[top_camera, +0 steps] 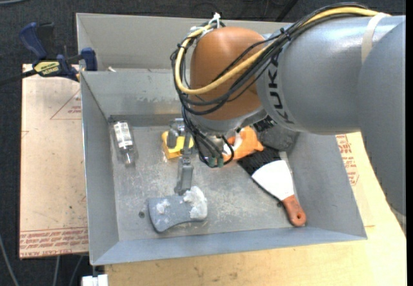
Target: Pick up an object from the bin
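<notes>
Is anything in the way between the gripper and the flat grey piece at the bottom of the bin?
Nothing visible is. The gripper reaches down to the upper edge of the flat grey piece. A white crumpled lump lies on the piece's right end, beside the gripper rather than under it. The yellow thing lies behind it.

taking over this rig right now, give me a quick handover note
Gripper: low in the middle of the bin, its tip right at the grey flat piece that lies by the near wall with a white lump on its right end. Whether it is open or shut cannot be read from this view.
Other things: a yellow piece just behind the gripper, a small clear piece at the left, and a black-bristled brush with a reddish-brown handle at the right.
Done: the arm is down in the bin.
Left: nothing is lifted yet, so the grasp and the lift out remain.
</notes>
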